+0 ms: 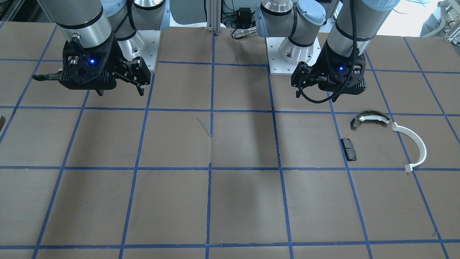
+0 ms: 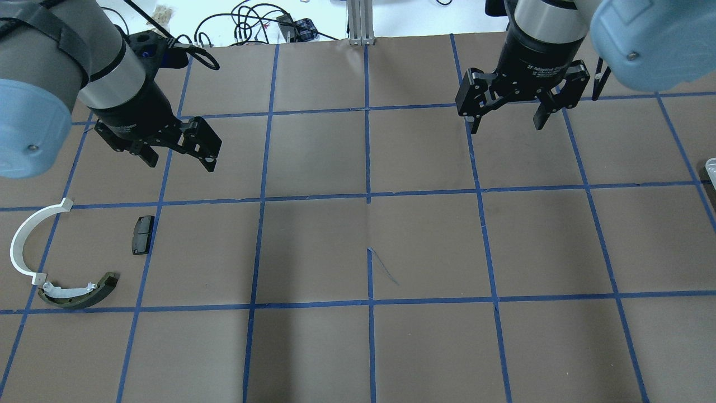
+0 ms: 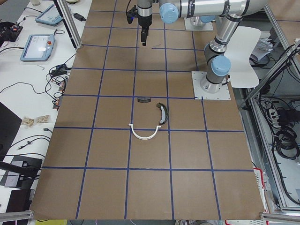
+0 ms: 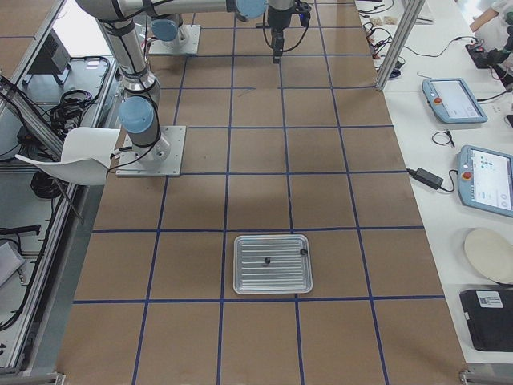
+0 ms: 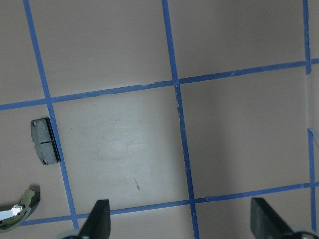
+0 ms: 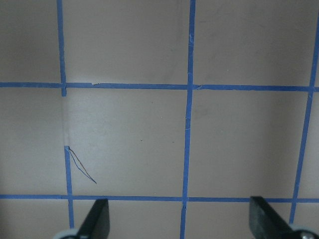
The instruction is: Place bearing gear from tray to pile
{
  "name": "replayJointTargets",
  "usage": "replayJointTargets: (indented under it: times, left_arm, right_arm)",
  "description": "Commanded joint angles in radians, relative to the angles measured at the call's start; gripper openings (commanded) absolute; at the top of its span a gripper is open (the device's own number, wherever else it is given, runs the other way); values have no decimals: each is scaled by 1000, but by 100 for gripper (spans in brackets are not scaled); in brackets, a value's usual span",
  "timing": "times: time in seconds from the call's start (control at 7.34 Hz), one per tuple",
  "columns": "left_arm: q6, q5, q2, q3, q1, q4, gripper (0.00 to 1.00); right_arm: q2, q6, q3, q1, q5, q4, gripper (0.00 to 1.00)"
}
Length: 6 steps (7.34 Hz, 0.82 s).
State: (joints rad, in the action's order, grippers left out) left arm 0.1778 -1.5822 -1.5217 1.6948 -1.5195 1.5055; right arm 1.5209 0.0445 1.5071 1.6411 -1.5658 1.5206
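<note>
Exterior right: gear (image 4: 265, 259) on tray (image 4: 256, 282) at 6 o'clock. All jaws spread, empty; centre right gripper (image 2: 506, 126) over it before pinching.

Black pad (image 2: 143, 234) lies near left gripper (image 2: 180, 162), apart from white arc (image 2: 15, 249) and olive curved piece (image 2: 84, 299), whose ends nearly meet; open tabletop (image 2: 425, 246) between pad and both; tray (image 4: 272, 263) well apart.
</note>
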Motion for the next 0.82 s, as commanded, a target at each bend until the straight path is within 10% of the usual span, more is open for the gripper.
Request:
replayJointTargets:
  times: [0.0, 0.68]
  left_arm:
    - [0, -5, 6, 0, -1, 4, 100]
    - [5, -5, 3, 0, -1, 2, 100]
  right_arm:
    - [1, 0, 1, -3, -3, -3, 100]
    - [2, -38, -1, -1, -7, 13, 100]
